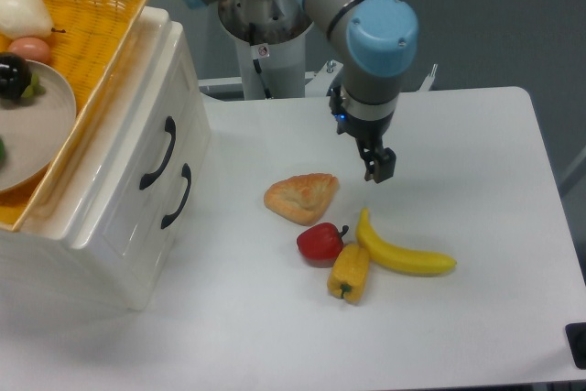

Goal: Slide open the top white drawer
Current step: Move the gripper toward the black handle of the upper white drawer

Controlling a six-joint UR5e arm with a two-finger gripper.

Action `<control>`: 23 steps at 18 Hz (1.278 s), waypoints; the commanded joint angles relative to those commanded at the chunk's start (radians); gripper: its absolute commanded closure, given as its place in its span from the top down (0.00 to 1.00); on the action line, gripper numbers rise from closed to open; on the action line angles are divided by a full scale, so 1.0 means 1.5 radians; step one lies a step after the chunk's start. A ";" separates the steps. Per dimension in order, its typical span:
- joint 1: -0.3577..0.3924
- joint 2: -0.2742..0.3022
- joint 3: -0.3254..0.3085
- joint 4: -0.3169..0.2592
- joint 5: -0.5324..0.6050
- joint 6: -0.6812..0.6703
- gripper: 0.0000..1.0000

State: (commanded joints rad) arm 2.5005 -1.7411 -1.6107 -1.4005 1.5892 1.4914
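The top white drawer (137,148) is the upper of two in the glossy cream cabinet at the left. It sits closed, flush with the front, and its curved black handle (157,153) faces right. The lower drawer's matching handle (177,196) is just below it. My gripper (379,169) hangs above the table's middle, well to the right of the cabinet and above the food items. Its fingers are wide open and hold nothing.
A yellow basket (110,52) with a plate and food sits on top of the cabinet. A pastry (300,197), a red pepper (320,243), a yellow pepper (350,273) and a banana (403,254) lie on the white table (476,162).
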 joint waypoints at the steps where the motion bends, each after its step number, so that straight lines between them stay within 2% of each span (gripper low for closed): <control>1: -0.005 0.001 0.000 -0.005 -0.001 -0.027 1.00; 5: -0.041 0.001 0.006 -0.004 -0.005 -0.144 1.00; 8: -0.048 0.001 0.008 -0.004 -0.013 -0.204 1.00; 11: -0.047 0.000 0.008 -0.001 -0.087 -0.307 1.00; 13: -0.048 -0.001 0.010 0.001 -0.106 -0.385 1.00; 23: -0.110 -0.005 0.007 -0.003 -0.174 -0.579 1.00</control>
State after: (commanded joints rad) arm 2.3349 -1.7487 -1.6000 -1.4051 1.3284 0.6232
